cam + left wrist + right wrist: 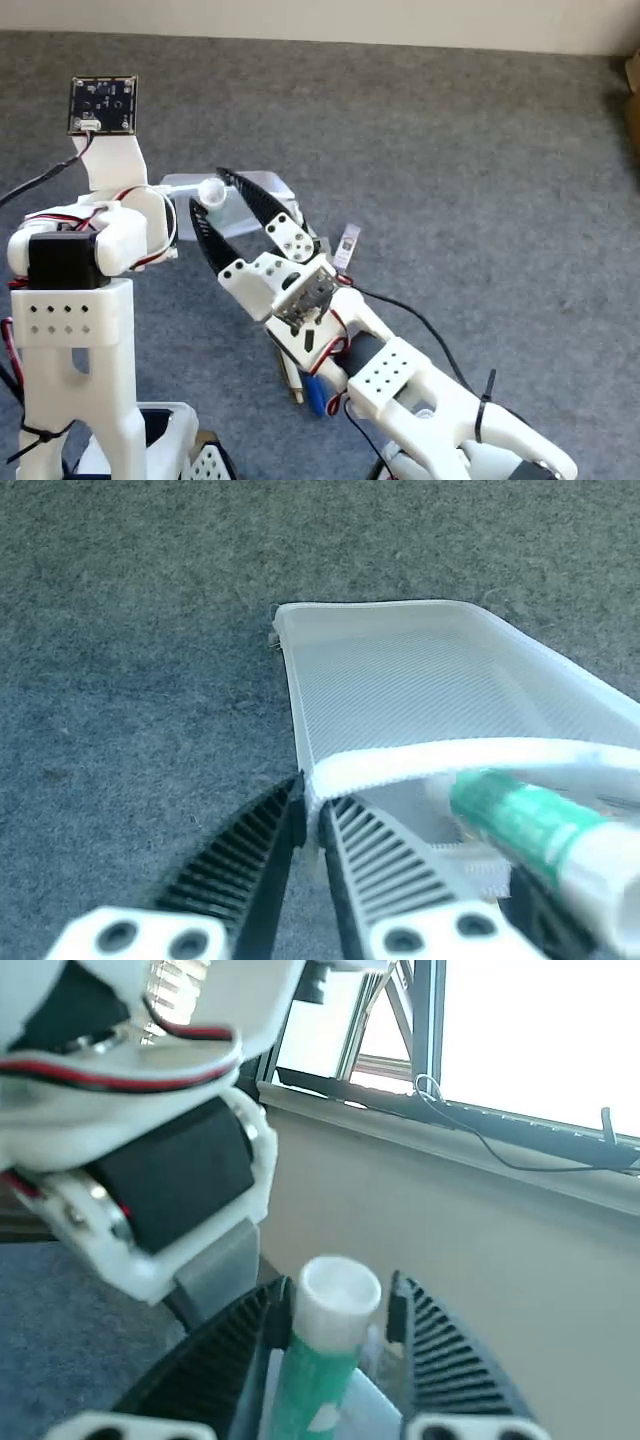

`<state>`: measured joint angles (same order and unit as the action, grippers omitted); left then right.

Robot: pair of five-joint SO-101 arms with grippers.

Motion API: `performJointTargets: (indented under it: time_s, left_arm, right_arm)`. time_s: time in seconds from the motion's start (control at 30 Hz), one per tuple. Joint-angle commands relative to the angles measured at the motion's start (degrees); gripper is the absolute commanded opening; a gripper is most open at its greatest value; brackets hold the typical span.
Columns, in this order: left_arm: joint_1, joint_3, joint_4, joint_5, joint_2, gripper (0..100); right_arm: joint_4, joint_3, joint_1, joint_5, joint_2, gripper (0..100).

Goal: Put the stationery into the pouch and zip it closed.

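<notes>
The white rim of the pouch [420, 670] is being pinched, close in front of the left wrist camera, by the left gripper [310, 815]. Its black ribbed fingers [235, 860] are being pressed together on the rim with only the fabric between them. The translucent mesh pouch is being held with its mouth gaping open at this near end, the white band of the rim arching across it, while its far end is resting on the grey tabletop [480, 150].

A green glue stick [515, 825] with a white cap is slanted at the open mouth, just under the arched band; how far it is inside cannot be told. It is being released by the right gripper [338, 1298], whose fingers [440, 1360] are being opened around its green body, with the cap standing out between the fingertips. In the high view the cap is being shown just beside the left arm [95, 250] and over the pouch.

Further out, under the right arm [400, 375], a blue item [315, 393] and a slim pen-like item [291, 378] are lying side by side on the tabletop, well apart from the pouch.
</notes>
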<state>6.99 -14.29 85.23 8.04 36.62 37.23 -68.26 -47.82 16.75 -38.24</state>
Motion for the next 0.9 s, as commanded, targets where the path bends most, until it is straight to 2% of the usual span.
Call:
performJointTargets:
  time_s: [0.0, 0.2, 0.47, 0.7, 0.87]
  left_arm:
    - [0.1, 2.2, 0.3, 0.5, -0.5, 1]
    - [0.1, 2.2, 0.3, 0.5, -0.5, 1]
    - [0.1, 2.2, 0.3, 0.5, -0.5, 1]
    - [0.2, 2.2, 0.3, 0.5, -0.5, 1]
    - [0.5, 2.2, 0.3, 0.5, -0.5, 1]
  right_arm:
    - [-5.6, 1.3, -0.7, 0.5, -4.2, 19.3]
    - [-13.6, 1.3, -0.6, 0.3, -11.0, 19.3]
    - [-40.2, 8.0, 0.4, 0.1, -25.3, 19.2]
    - [-62.9, 22.3, 8.2, -11.8, -26.1, 19.2]
    - [-74.2, 29.3, 11.7, -14.5, -26.1, 19.1]
